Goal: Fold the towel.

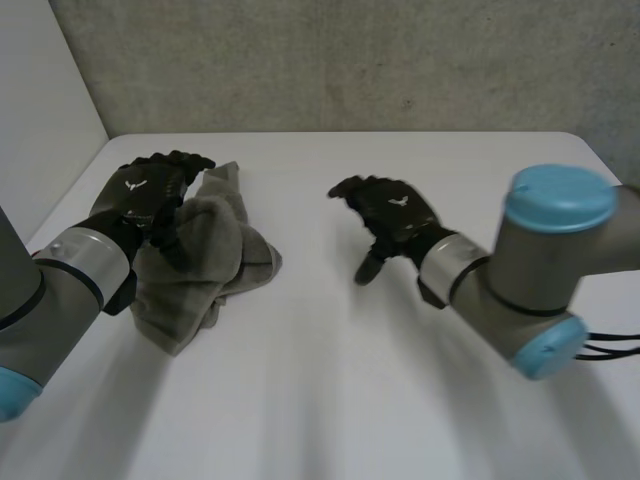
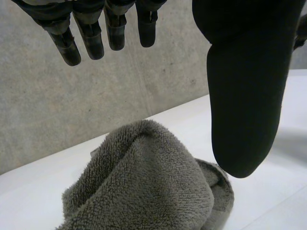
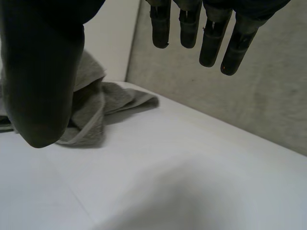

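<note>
Table: towel beneath left robot hand

Table: white, smooth top, with a rounded far right corner. One item lay directly on it

Towel: grey-brown terry cloth, crumpled in a loose heap rather than spread flat. It sat near the table's left edge, in the far half, short of the far left corner. One pointed flap reached toward the far edge and a lower lobe trailed toward the near edge. A thinner layer with a hemmed border spread toward the table's middle. The top of the heap was bunched into a rounded hump
</note>
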Available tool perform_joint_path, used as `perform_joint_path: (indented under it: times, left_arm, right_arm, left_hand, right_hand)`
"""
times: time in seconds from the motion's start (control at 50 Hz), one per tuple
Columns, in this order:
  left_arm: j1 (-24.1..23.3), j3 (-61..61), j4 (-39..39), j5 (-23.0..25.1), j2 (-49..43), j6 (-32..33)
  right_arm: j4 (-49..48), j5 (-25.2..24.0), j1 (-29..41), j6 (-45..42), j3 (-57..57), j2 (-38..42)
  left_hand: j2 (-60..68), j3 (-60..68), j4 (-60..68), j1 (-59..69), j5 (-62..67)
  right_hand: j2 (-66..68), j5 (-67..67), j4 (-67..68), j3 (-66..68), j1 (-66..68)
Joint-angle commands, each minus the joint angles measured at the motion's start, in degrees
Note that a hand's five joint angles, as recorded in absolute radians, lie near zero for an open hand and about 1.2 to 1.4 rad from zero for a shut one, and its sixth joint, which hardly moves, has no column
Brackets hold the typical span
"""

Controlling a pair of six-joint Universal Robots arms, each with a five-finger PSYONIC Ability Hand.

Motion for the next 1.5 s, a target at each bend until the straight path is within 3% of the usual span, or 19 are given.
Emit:
perform_joint_path:
  times: [0.02,0.24,0.4,0.58,0.62,0.64,0.66,0.72,0.78,0.94,1.04,1.18,1.22,1.24,1.26,1.28,1.3,1.42,1.5]
  left_arm:
    - [1.0,-0.9,0.3,-0.2,-1.9,0.0]
    - [2.2,-1.0,1.2,-0.2,-2.5,0.4]
    - [2.8,3.4,3.2,-0.4,-11.1,7.2]
    - [1.7,14.0,8.5,-10.5,-25.1,19.7]
    - [1.1,15.7,8.3,-11.9,-26.8,21.3]
    - [0.4,17.1,8.3,-12.5,-27.9,22.1]
    - [-0.3,17.8,8.0,-12.5,-28.6,22.1]
    - [-2.1,17.7,7.5,-11.8,-28.3,20.6]
    - [-3.5,17.5,6.8,-10.7,-27.2,18.5]
    - [-13.4,14.3,-0.9,0.5,-17.7,-3.2]
    - [-16.9,12.5,-2.2,7.1,-14.9,-9.3]
    - [-19.2,9.1,-1.2,13.2,-11.1,-10.8]
    - [-19.3,8.8,-0.3,13.5,-10.3,-10.7]
    - [-19.3,8.6,0.9,13.3,-9.8,-10.4]
    - [-18.9,8.6,1.7,12.9,-9.8,-10.2]
    - [-18.9,8.6,1.8,12.9,-9.8,-10.2]
    - [-18.5,8.8,1.8,12.8,-10.0,-10.4]
    - [-12.6,8.4,1.6,10.0,-11.3,-8.7]
    - [-7.1,7.8,-0.7,3.3,-14.0,-2.8]
  right_arm:
    - [0.2,1.6,5.4,0.0,-8.0,8.2]
    - [0.2,5.4,8.4,3.0,-14.3,13.2]
    - [0.4,5.8,8.1,3.1,-14.0,12.2]
    - [0.5,6.5,6.9,2.3,-9.5,7.8]
    - [0.5,6.5,6.6,2.3,-8.8,6.7]
    - [0.7,6.5,6.5,2.2,-8.1,5.8]
    - [0.7,6.5,6.5,2.2,-8.1,5.8]
    - [0.8,6.5,5.8,1.3,-6.4,4.1]
    - [0.8,6.5,3.0,-0.8,-4.4,1.3]
    - [0.7,7.4,-4.5,-5.2,0.0,-6.4]
    - [2.0,7.1,-7.8,-5.6,1.9,-8.8]
    - [7.9,6.1,-9.1,-5.8,3.0,-9.0]
    - [8.3,5.9,-9.5,-5.9,3.5,-9.0]
    - [8.3,5.7,-9.6,-6.3,4.0,-9.0]
    - [8.3,5.7,-9.6,-6.3,4.0,-9.0]
    - [8.3,5.7,-9.7,-6.6,4.4,-9.0]
    - [8.4,5.2,-9.6,-7.1,4.9,-8.9]
    - [9.2,0.5,-9.3,-9.1,5.4,-8.5]
    - [14.1,-5.1,-9.0,-11.0,4.6,-7.9]
  left_hand:
    - [2.2,2.2,2.1,2.1,0.9]
    - [2.8,2.8,2.8,2.8,1.5]
    - [3.2,3.2,3.2,3.2,1.9]
    - [8.2,8.2,8.2,8.2,6.9]
    - [15.5,15.4,15.4,15.4,14.2]
    - [31.4,31.4,31.4,31.4,30.1]
    - [57.4,57.4,57.4,57.4,56.1]
    - [69.6,69.6,69.6,69.6,68.3]
    - [69.6,69.6,69.6,69.6,68.3]
    - [69.6,69.6,69.6,69.6,68.3]
    - [69.6,69.6,69.6,69.6,68.3]
    - [69.6,69.6,69.6,69.6,68.3]
    - [69.6,69.6,69.6,69.6,68.3]
    - [54.6,54.6,54.6,54.6,53.3]
    - [28.7,28.7,28.6,28.6,27.4]
    - [28.4,28.4,28.4,28.4,27.1]
    - [17.7,17.7,17.7,17.7,16.5]
    - [10.7,10.7,10.7,10.7,9.5]
    - [9.4,9.4,9.4,9.4,8.1]
  right_hand:
    - [-4.0,-3.4,-4.5,-3.7,-3.3]
    - [-4.0,-3.4,-4.5,-3.7,-3.3]
    - [-4.0,-3.4,-4.5,-3.7,-3.3]
    - [-4.0,-3.4,-4.5,-3.7,-3.3]
    - [-4.0,-3.4,-4.5,-3.7,-3.3]
    - [-4.0,-3.4,-4.5,-3.7,-3.3]
    - [-4.0,-3.4,-4.5,-3.7,-3.3]
    - [-4.0,-3.4,-4.5,-3.7,-3.3]
    - [-4.0,-3.4,-4.5,-3.7,-3.3]
    - [-4.0,-3.4,-4.5,-3.7,-3.3]
    - [-4.0,-3.4,-4.5,-3.7,-3.3]
    - [-4.0,-3.4,-4.5,-3.7,-3.3]
    - [-4.0,-3.4,-4.5,-3.7,-3.3]
    - [-4.0,-3.4,-4.5,-3.7,-3.3]
    - [-4.0,-3.4,-4.5,-3.7,-3.3]
    - [-4.0,-3.4,-4.5,-3.7,-3.3]
    - [-4.0,-3.4,-4.5,-3.7,-3.3]
    - [-4.0,-3.4,-4.5,-3.7,-3.3]
    - [-4.0,-3.4,-4.5,-3.7,-3.3]
